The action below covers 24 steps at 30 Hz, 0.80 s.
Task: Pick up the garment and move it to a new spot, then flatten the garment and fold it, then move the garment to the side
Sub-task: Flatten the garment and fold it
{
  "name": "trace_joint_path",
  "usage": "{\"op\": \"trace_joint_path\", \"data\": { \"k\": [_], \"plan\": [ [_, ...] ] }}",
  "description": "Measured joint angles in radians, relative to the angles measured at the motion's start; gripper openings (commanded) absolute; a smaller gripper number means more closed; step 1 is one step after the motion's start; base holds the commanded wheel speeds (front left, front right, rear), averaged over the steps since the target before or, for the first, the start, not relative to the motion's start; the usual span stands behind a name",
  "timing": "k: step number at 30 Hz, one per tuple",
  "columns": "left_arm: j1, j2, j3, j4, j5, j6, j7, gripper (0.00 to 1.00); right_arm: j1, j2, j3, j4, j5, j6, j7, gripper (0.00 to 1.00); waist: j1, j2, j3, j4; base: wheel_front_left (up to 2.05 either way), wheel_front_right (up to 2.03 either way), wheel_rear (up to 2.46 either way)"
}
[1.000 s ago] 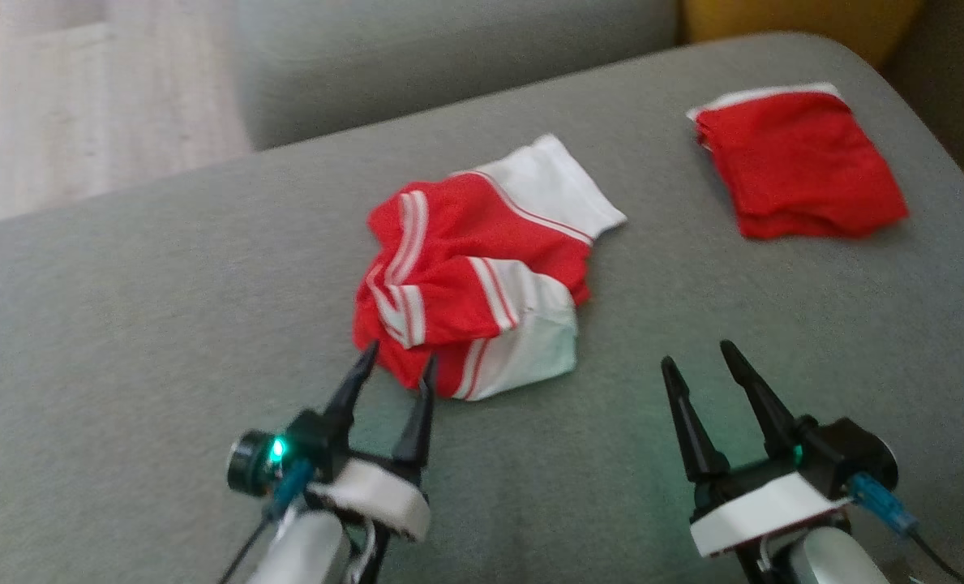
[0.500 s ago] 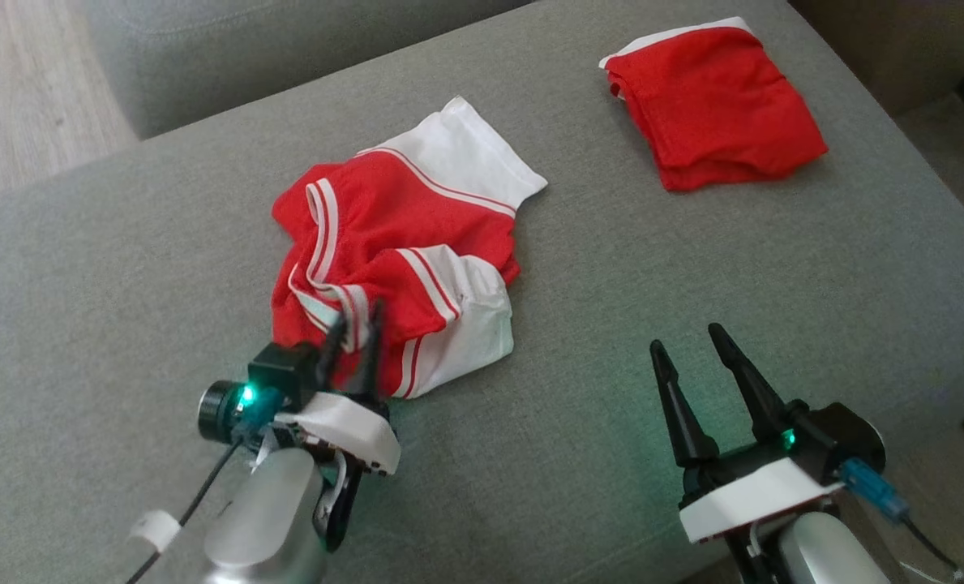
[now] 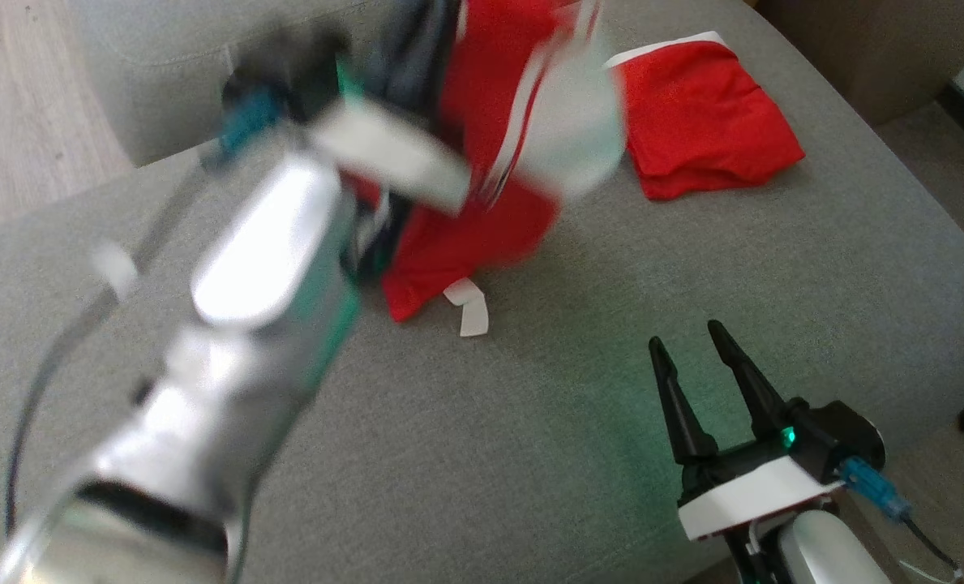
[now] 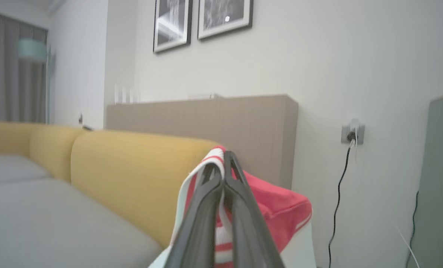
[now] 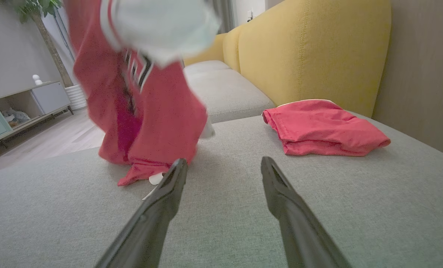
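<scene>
Right gripper (image 3: 684, 334) sits over the near edge of the grey cushion (image 3: 530, 454), fingers spread, nothing between them. Left forearm (image 3: 246, 268) crosses the cushion's left half, outline smeared by motion blur. Left gripper (image 4: 221, 163) is pinched tight on the red-and-white garment (image 3: 482, 219), which hangs above mid-cushion with its lowest fold touching the cushion. Its top is cut off and its stripes are blurred. Folded red cloth (image 3: 704, 122) lies at the cushion's far right corner.

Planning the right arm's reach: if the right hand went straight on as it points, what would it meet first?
Probably bare grey cushion, passing between the hanging garment and the folded red garment; depth is unclear.
</scene>
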Motion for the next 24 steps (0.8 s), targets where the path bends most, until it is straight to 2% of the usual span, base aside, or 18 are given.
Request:
{"op": "trace_joint_path", "data": {
  "k": [5, 9, 11, 12, 14, 15, 19, 21, 22, 24],
  "plan": [
    [-0.232, 0.005, 0.034, -0.035, -0.033, 0.0, 0.012, 0.0, 0.002, 0.008, -0.019, -0.008, 0.0, 0.0, 0.0, 1.0, 0.0, 0.0, -0.01, 0.009, 0.0, 0.0, 0.0],
    [-0.257, 0.056, 0.079, -0.076, -0.093, 0.0, 0.026, 0.0, 0.004, 0.013, -0.038, -0.014, -0.008, 0.0, 0.0, 1.0, -0.0001, 0.0, -0.017, 0.034, 0.0, 0.0, 0.0],
    [-0.181, 0.098, 0.107, -0.11, -0.133, 0.0, 0.038, 0.0, 0.007, 0.014, -0.05, -0.018, -0.009, 0.0, 0.0, 1.0, -0.0001, 0.0, -0.02, 0.05, 0.0, 0.0, 0.0],
    [-0.181, 0.098, 0.107, -0.11, -0.133, 0.0, 0.038, 0.0, 0.007, 0.014, -0.05, -0.018, -0.009, 0.0, 0.0, 1.0, -0.0001, 0.0, -0.02, 0.05, 0.0, 0.0, 0.0],
    [0.051, 0.166, 0.135, -0.166, -0.193, 0.012, 0.048, 0.0, 0.014, 0.015, -0.063, -0.025, -0.009, 0.0, 0.0, 1.0, 0.0, 0.0, -0.018, 0.078, 0.0, 0.0, 0.0],
    [0.051, 0.166, 0.135, -0.166, -0.193, 0.012, 0.048, 0.0, 0.014, 0.015, -0.063, -0.025, -0.009, 0.0, 0.0, 1.0, 0.0, 0.0, -0.018, 0.078, 0.0, 0.0, 0.0],
    [0.447, 0.235, 0.168, -0.18, -0.264, 0.046, 0.032, 0.0, 0.03, 0.014, -0.082, -0.028, -0.01, 0.0, 0.0, 1.0, 0.0, 0.0, -0.004, 0.12, 0.0, 0.0, 0.0],
    [0.601, 0.249, 0.176, -0.163, -0.304, 0.045, 0.027, 0.74, 0.029, 0.013, -0.085, -0.028, -0.016, 0.0, 0.0, 1.0, 0.0, 0.0, 0.006, 0.14, 0.0, 0.0, 0.0],
    [0.655, 0.254, 0.177, -0.148, -0.312, 0.046, 0.026, 1.0, 0.028, 0.013, -0.085, -0.028, -0.017, 0.0, 0.0, 1.0, -0.0001, 0.0, 0.012, 0.148, 0.0, 0.0, 0.0],
    [0.719, 0.258, 0.191, -0.124, -0.312, 0.061, 0.004, 1.0, 0.028, 0.012, -0.084, -0.026, -0.017, 0.0, 0.0, 1.0, 0.0, 0.0, 0.023, 0.162, 0.0, 0.0, 0.0]
  ]
}}
